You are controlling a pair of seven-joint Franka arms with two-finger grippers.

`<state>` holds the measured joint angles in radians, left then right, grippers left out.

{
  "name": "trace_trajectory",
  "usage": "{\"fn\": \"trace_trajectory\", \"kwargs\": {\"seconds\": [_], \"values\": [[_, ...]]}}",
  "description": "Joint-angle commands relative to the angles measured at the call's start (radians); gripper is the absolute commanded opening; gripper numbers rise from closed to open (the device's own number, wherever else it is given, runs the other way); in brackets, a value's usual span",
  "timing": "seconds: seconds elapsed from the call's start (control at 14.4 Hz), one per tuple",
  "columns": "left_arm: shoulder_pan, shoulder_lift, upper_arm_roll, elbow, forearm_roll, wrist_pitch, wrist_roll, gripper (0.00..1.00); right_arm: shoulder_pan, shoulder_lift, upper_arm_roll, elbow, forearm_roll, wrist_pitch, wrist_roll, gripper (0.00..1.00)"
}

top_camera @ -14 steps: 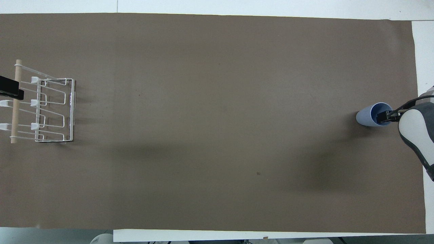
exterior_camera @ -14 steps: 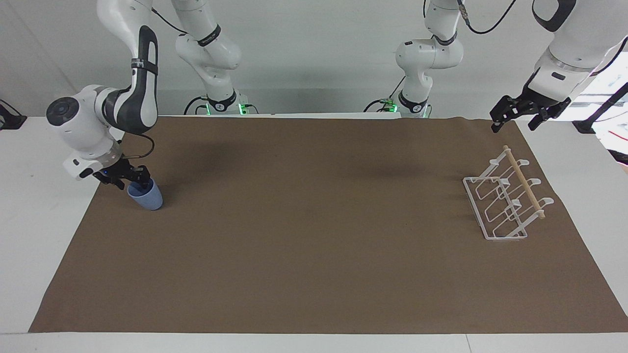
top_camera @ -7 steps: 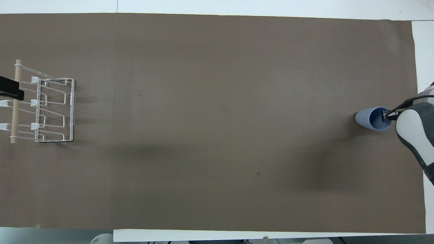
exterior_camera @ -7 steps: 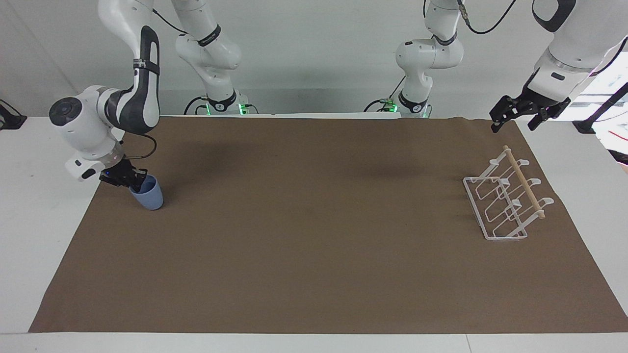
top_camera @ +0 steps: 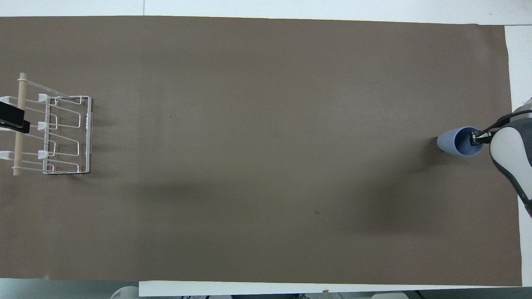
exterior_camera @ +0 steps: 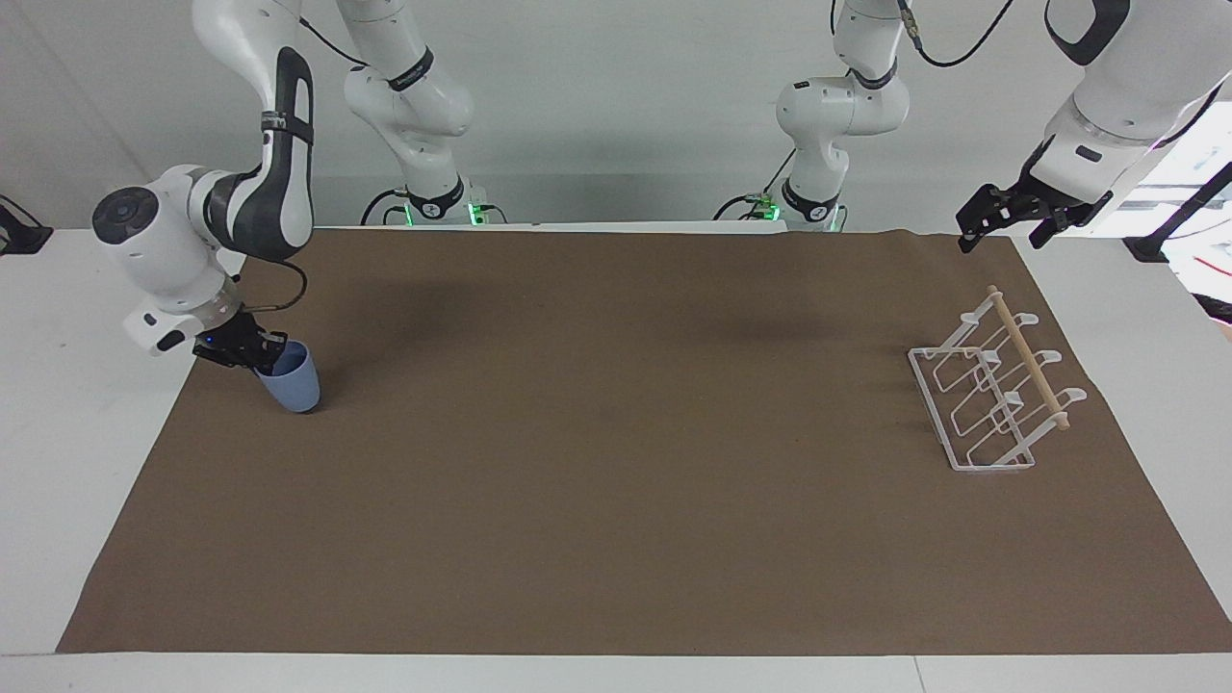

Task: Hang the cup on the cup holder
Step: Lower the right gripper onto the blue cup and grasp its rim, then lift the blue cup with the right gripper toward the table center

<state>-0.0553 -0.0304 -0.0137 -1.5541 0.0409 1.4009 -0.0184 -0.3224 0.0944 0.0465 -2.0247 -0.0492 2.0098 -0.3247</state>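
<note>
Since the earlier frame: right gripper has pinched shut on the cup's rim, one finger inside the mouth; left gripper has edged sideways slightly. Item, left of the facing view: cup, light blue, no handle, upright, base seemingly still on the brown mat at the right arm's end of the table. Item, right of the view: cup holder, white wire with wooden dowel, well apart from the cup at the left arm's end. Item, upper right: left gripper, fingers spread, holding nothing, waiting above the mat's corner near the holder. Handling note, as judgement: a one-wall rim pinch lets the cup swing, so lift slowly, keep the mouth orientation steady across the table, and approach a prong along its slant.
</note>
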Motion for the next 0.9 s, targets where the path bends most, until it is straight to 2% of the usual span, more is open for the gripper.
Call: {"fn": "trace_trajectory", "kwargs": {"seconds": [0.0, 0.14, 0.28, 0.42, 0.62, 0.69, 0.83], "values": [[0.022, -0.037, 0.0, -0.047, 0.014, -0.014, -0.023, 1.0, -0.006, -0.028, 0.073, 0.118, 0.188, -0.252, -0.013, 0.0], [0.017, -0.04, -0.002, -0.052, 0.014, -0.013, -0.046, 1.0, -0.004, -0.048, 0.099, 0.135, 0.392, -0.342, 0.031, 0.0], [0.009, -0.039, -0.002, -0.049, 0.008, -0.005, -0.121, 1.0, 0.038, -0.051, 0.122, 0.126, 0.561, -0.348, 0.163, 0.0], [0.018, -0.033, 0.0, -0.04, -0.034, -0.002, -0.188, 1.0, 0.112, -0.051, 0.122, 0.126, 0.737, -0.315, 0.293, 0.0], [0.022, -0.036, -0.002, -0.046, -0.059, 0.0, -0.311, 1.0, 0.221, -0.054, 0.122, 0.097, 0.969, -0.203, 0.312, 0.0], [0.017, -0.04, -0.002, -0.053, -0.078, 0.003, -0.398, 1.0, 0.252, -0.067, 0.122, 0.074, 1.038, -0.177, 0.312, 0.0], [0.003, -0.042, -0.005, -0.069, -0.16, 0.045, -0.701, 1.0, 0.316, -0.079, 0.122, 0.04, 1.161, -0.146, 0.316, 0.0]]}}
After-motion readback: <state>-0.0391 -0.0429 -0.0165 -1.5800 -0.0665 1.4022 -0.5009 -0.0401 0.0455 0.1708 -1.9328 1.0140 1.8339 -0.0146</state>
